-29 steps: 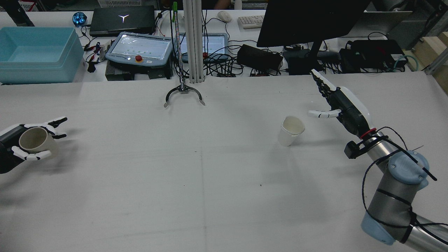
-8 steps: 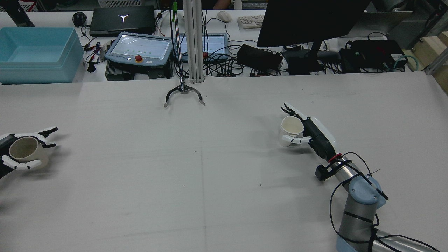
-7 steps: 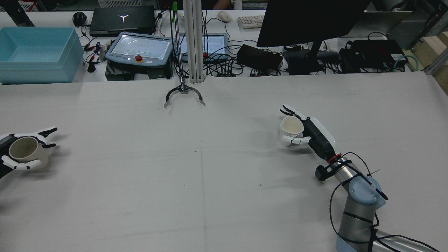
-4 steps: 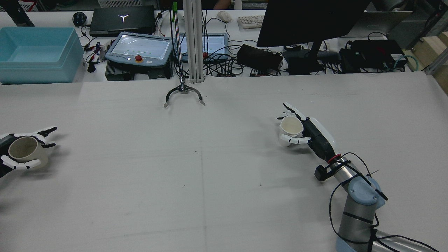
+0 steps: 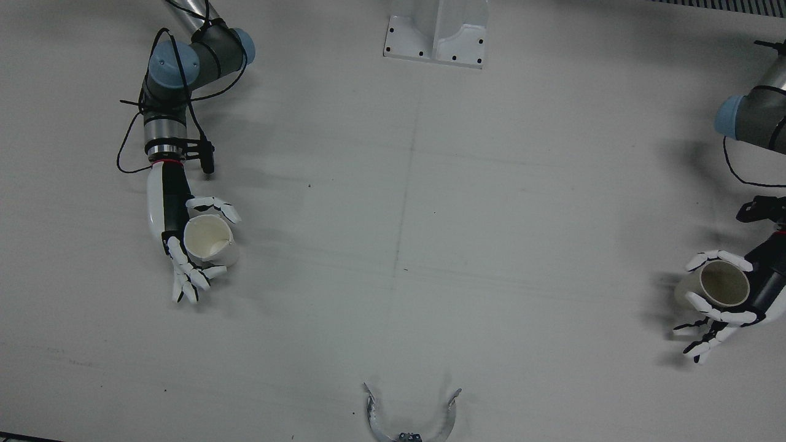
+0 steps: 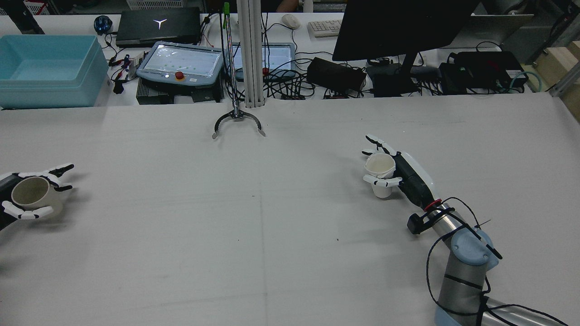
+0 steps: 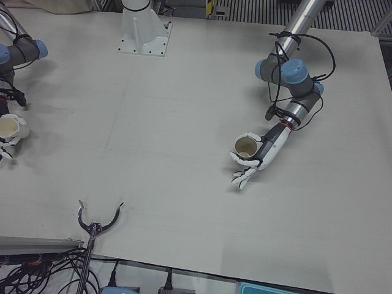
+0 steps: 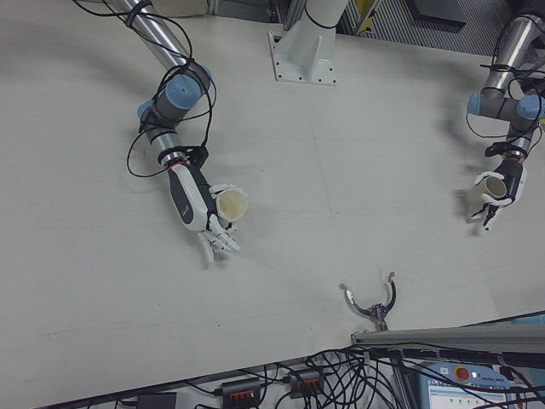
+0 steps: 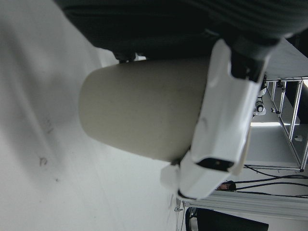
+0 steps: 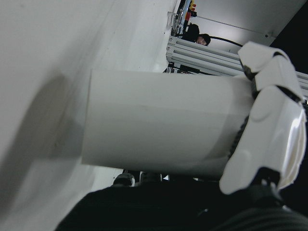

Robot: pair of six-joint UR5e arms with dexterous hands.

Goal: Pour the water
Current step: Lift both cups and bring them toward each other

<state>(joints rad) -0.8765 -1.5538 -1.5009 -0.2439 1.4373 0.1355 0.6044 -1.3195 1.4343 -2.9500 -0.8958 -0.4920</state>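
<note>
A white paper cup (image 6: 379, 170) stands in my right hand (image 6: 405, 174), thumb and fingers curled round its wall, on the right half of the table. The front view shows this hand (image 5: 175, 230) and cup (image 5: 209, 238) at the left. The right hand view is filled by the cup's side (image 10: 163, 125), close over the table. My left hand (image 6: 18, 201) is shut on a beige cup (image 6: 29, 192) at the far left edge, mouth up. That cup shows in the front view (image 5: 721, 285), the left-front view (image 7: 247, 147) and the left hand view (image 9: 144, 110).
A metal grabber claw (image 6: 238, 123) lies at the table's far edge in the middle, also in the front view (image 5: 410, 423). Behind it are a blue bin (image 6: 45, 68), a teach pendant (image 6: 181, 61), a monitor (image 6: 398, 27) and cables. A white pedestal (image 5: 437, 31) stands between the arms.
My right hand came down and in from the far right and closed round the white cup, which now sits straighter and a little nearer. My left hand shifted slightly left with the beige cup, then held still.
</note>
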